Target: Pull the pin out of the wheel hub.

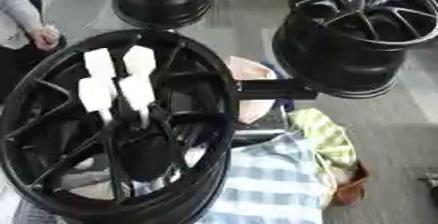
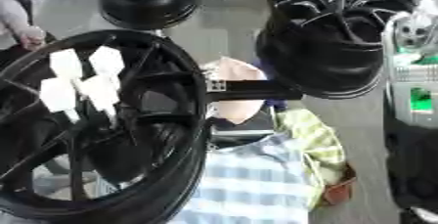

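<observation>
Now — hand over wheel hub spokes | fingers' state unclear | no legible writing

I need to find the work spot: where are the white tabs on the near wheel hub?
The white tabs sit on the upper-left spokes of the near wheel hub, at the view's left.

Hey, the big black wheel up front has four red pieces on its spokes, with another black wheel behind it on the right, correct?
Not quite: the four pieces are white, not red, as the left eye view shows. The front wheel and the rear right wheel are as said.
</observation>
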`<action>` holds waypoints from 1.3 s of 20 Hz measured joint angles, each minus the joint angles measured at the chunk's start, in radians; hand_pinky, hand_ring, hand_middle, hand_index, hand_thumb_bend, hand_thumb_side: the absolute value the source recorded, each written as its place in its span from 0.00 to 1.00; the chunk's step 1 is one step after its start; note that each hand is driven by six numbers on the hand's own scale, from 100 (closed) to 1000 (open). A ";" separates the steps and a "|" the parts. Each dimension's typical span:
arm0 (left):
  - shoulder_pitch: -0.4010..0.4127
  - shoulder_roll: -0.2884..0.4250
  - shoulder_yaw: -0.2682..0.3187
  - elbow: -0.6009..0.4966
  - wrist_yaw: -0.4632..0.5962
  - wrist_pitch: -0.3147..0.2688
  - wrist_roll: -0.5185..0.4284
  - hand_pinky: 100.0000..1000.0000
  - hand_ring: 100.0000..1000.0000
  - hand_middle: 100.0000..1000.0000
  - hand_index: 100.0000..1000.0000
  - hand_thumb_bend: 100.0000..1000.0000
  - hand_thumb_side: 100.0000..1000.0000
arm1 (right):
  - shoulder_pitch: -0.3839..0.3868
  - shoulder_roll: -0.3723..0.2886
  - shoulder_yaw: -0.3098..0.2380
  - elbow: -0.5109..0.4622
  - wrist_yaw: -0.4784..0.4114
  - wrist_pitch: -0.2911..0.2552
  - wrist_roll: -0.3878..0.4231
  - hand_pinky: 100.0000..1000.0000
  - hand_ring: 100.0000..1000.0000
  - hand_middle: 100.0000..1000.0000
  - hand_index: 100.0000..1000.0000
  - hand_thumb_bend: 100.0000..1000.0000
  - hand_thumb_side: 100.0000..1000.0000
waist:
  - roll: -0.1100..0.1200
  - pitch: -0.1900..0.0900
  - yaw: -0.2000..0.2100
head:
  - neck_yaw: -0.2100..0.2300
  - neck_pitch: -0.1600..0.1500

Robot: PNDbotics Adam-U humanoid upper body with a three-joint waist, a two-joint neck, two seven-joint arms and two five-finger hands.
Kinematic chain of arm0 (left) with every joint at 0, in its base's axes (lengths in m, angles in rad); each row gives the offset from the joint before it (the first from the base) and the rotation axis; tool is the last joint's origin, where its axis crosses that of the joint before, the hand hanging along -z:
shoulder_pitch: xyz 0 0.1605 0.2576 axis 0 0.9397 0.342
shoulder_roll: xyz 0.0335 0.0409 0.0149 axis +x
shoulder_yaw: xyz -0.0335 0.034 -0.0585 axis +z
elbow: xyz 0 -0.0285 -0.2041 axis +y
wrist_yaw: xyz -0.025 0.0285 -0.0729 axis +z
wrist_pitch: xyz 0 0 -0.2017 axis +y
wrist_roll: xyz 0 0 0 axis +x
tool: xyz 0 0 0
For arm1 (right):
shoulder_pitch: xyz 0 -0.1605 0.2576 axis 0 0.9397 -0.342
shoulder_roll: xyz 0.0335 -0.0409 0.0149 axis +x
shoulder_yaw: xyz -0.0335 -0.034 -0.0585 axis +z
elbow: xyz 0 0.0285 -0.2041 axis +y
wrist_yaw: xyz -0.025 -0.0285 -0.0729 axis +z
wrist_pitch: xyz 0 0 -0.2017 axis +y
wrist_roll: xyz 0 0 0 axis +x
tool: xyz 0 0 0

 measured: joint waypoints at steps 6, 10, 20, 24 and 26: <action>0.018 0.106 -0.053 0.037 -0.064 -0.088 -0.155 0.86 0.84 0.75 0.85 0.30 0.48 | -0.009 -0.014 0.001 0.003 0.000 0.000 0.000 0.74 0.72 0.68 0.81 0.00 0.15 | 0.010 0.009 0.004 | -0.016 -0.011; 0.018 0.131 -0.084 0.039 -0.084 -0.137 -0.296 0.87 0.84 0.75 0.87 0.30 0.53 | -0.017 -0.015 0.003 0.006 0.000 0.000 0.000 0.74 0.72 0.68 0.81 0.00 0.14 | 0.010 0.012 0.001 | -0.017 -0.010; 0.021 0.183 -0.155 -0.008 -0.085 -0.182 -0.595 0.87 0.84 0.77 0.87 0.32 0.60 | -0.026 -0.022 0.010 0.009 0.000 -0.004 0.007 0.74 0.72 0.68 0.81 0.00 0.14 | 0.014 0.017 -0.004 | -0.013 -0.011; -0.009 0.201 -0.211 -0.036 -0.072 -0.145 -0.634 0.87 0.84 0.77 0.87 0.32 0.60 | -0.026 -0.022 0.013 0.009 0.000 -0.006 0.009 0.74 0.72 0.68 0.81 0.00 0.14 | 0.015 0.018 -0.003 | -0.013 -0.016; -0.023 0.201 -0.218 -0.038 -0.059 -0.125 -0.655 0.87 0.84 0.77 0.87 0.32 0.60 | -0.026 -0.022 0.013 0.009 -0.001 -0.006 0.010 0.74 0.72 0.68 0.81 0.00 0.14 | 0.015 0.018 -0.002 | -0.013 -0.016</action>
